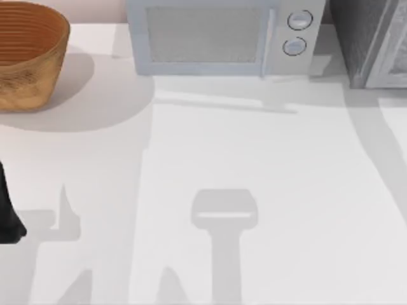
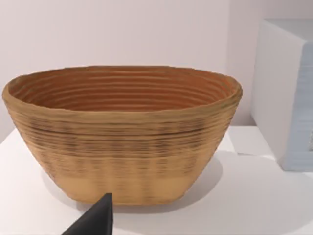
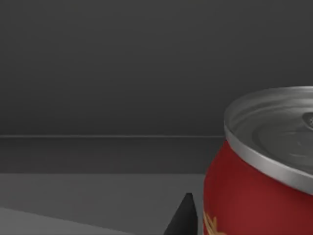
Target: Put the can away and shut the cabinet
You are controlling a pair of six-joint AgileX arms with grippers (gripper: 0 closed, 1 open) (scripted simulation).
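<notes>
Your left claw (image 1: 7,219) sits parked at nine o'clock on the white bench (image 1: 254,159) in the top view, below the woven brown wicker basket (image 1: 28,54) at ten o'clock; a white microwave (image 1: 216,35) stands at twelve and a grey cabinet (image 1: 372,41) at two. From the left wrist you see one dark fingertip (image 2: 95,220) before the basket (image 2: 122,132); how far that claw is open you cannot tell. From the right wrist you see the small red can (image 3: 259,186) with its silver top upright inside a dark grey space, a dark fingertip (image 3: 183,218) just beside it; whether it grips you cannot tell.
</notes>
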